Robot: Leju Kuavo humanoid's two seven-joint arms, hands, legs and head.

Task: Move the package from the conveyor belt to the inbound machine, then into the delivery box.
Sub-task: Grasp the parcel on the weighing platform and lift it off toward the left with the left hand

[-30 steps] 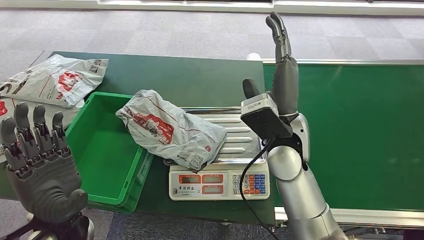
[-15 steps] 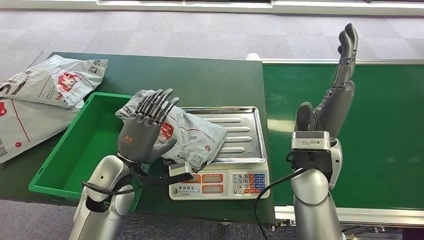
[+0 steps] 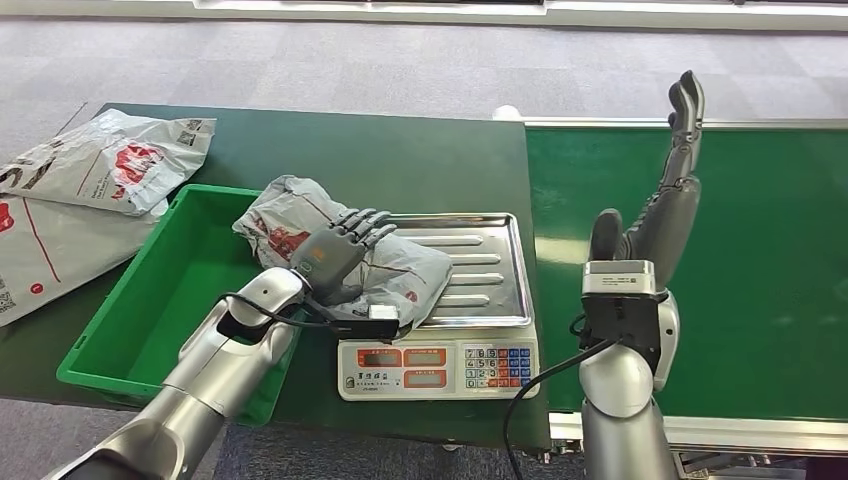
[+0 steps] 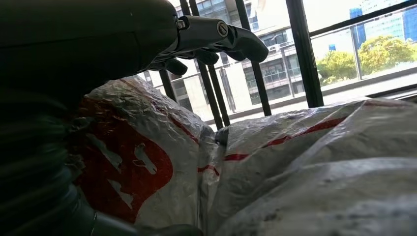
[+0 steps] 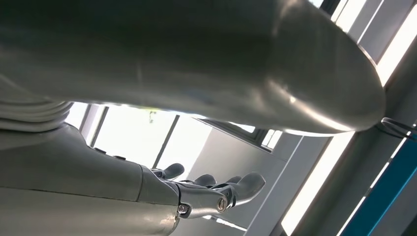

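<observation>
One grey courier bag (image 3: pixel 330 250) lies across the weighing scale's (image 3: pixel 470 270) left edge, overhanging the green bin (image 3: pixel 170 300). Left hand (image 3: pixel 335 260) rests flat on it, fingers spread, not gripping. Right hand (image 3: pixel 665 200) raised over the conveyor belt (image 3: pixel 760 270), fingers extended, empty

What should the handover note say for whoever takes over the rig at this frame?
Left hand: lies on the package, fingers spread flat over it, no closed grasp visible.
Right hand: raised over the conveyor belt, fingers straight, holding nothing.
The package lies on the scale tray, one end overhanging the green box.
Done: belt to scale.
Left: grasp the package and place it in the green box.
</observation>
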